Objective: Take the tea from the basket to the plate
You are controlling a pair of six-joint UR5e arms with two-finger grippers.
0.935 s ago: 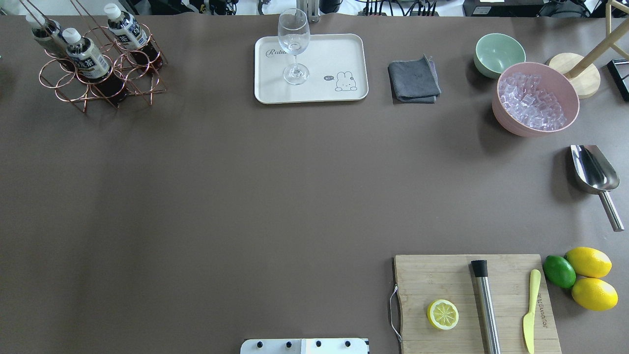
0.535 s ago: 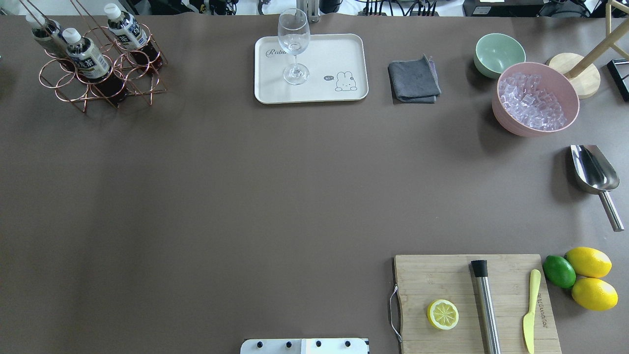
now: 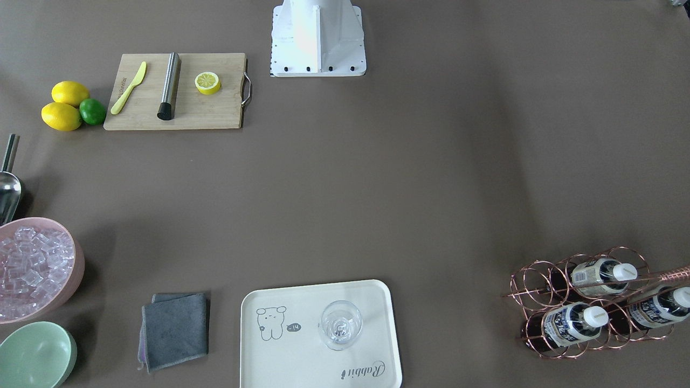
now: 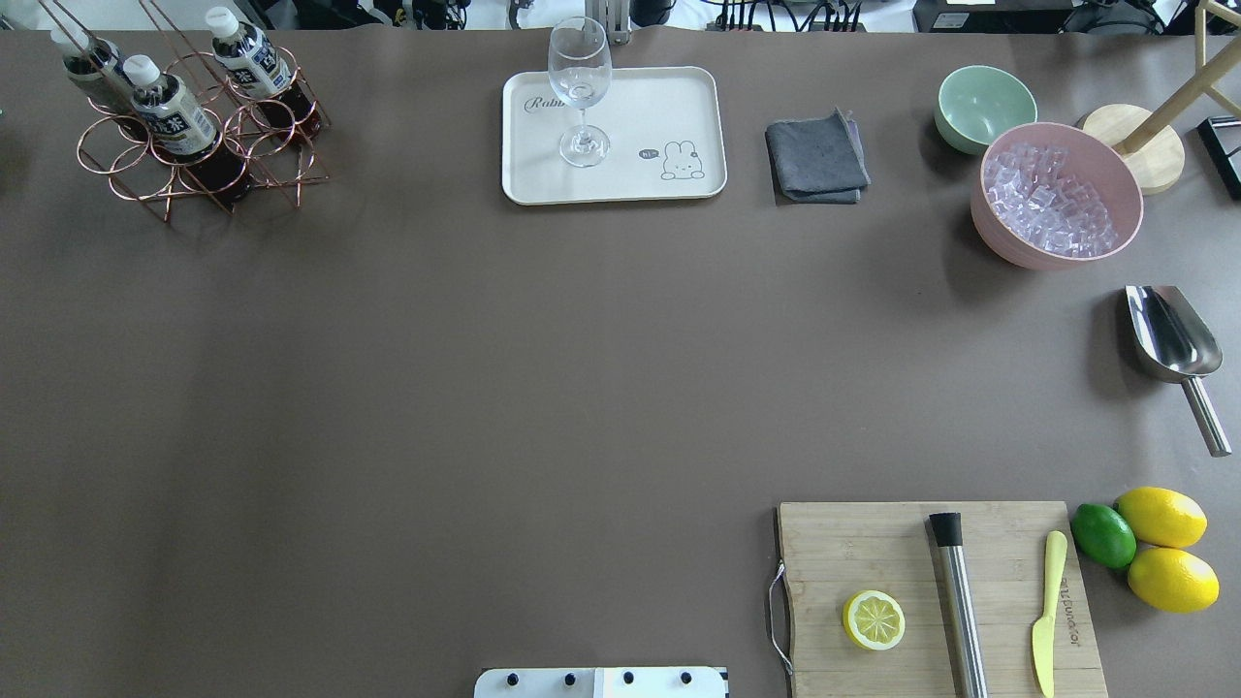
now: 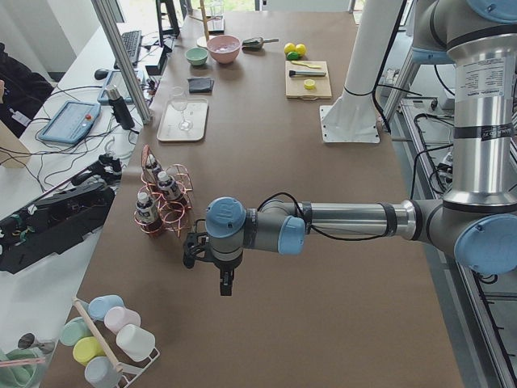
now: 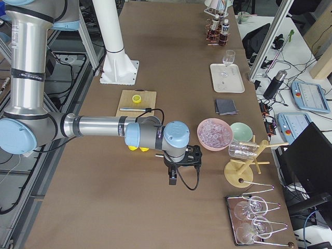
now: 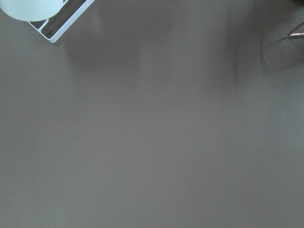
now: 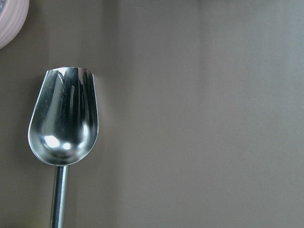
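We have yet to start: the tea (image 4: 175,114) sits in the basket (image 4: 126,160) at upper left, with the plate (image 4: 669,107) at top centre (a wine glass (image 4: 580,87) stands on it). The left gripper (image 5: 224,284) must reach the bottles. Whether its fingers are parted, or those of the right gripper (image 6: 172,179), we cannot tell.

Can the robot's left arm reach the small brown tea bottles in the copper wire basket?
Probably yes. The left gripper hangs over bare brown table beside the copper wire basket, nothing between them, and the white-capped brown tea bottles stand uncovered.
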